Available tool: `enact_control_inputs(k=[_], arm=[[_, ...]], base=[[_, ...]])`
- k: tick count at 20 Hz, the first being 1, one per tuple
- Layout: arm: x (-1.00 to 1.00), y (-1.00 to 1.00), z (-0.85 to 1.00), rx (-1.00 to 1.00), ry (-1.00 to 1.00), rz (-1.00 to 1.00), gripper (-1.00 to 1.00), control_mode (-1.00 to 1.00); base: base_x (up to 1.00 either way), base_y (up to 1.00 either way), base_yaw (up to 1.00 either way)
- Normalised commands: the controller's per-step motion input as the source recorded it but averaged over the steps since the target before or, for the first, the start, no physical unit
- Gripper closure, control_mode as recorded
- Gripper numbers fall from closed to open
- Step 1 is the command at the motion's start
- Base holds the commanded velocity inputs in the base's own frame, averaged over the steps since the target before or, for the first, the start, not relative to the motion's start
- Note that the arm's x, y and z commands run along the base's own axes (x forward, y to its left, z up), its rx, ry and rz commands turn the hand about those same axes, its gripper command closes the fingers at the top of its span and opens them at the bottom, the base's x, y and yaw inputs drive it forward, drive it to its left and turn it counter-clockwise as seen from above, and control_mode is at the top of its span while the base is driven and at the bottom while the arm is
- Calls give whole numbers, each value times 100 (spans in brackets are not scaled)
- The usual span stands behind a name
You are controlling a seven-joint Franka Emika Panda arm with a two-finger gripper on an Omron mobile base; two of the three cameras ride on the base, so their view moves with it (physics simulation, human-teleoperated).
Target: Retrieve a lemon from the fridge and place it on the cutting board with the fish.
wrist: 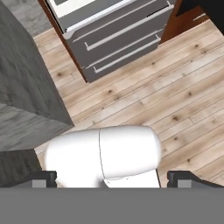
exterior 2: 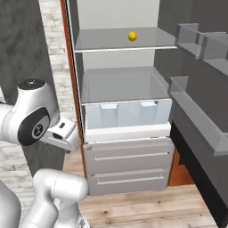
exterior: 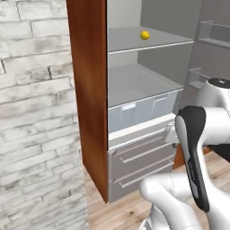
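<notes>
Fridge [exterior 2: 124, 133] open, lemon [exterior: 144, 35] sitting alone on the upper shelf [exterior 2: 116, 42]; my fingers [wrist: 43, 178] spread wide, empty, aimed at the floor, so lift high, level out, approach straight

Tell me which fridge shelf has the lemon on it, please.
The upper shelf of the open fridge carries the lemon; the shelf below carries none.

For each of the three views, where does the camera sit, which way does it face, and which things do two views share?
Left base view: behind the arm, to its left, facing the open fridge.
Right base view: behind, to the right, facing the same fridge; arm at lower left.
Hand view: on the hand, looking down at the floor; fingertips wide apart.
Both base views share the lemon on the shelf; all three share the drawers.
</notes>
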Motion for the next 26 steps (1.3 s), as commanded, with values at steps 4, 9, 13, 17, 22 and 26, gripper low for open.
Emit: enact_control_inputs(k=[4,9,13,17,22,26], arm=[[0,0,0,0,0,0,-100,100],[0,0,0,0,0,0,-100,100],[0,0,0,0,0,0,-100,100],[0,0,0,0,0,0,-100,100],[0,0,0,0,0,0,-100,100],[0,0,0,0,0,0,-100,100]], base=[[29,-52,25],[41,-44,26],[51,-41,29],[47,-39,24],[47,-21,4],[48,-21,-9]])
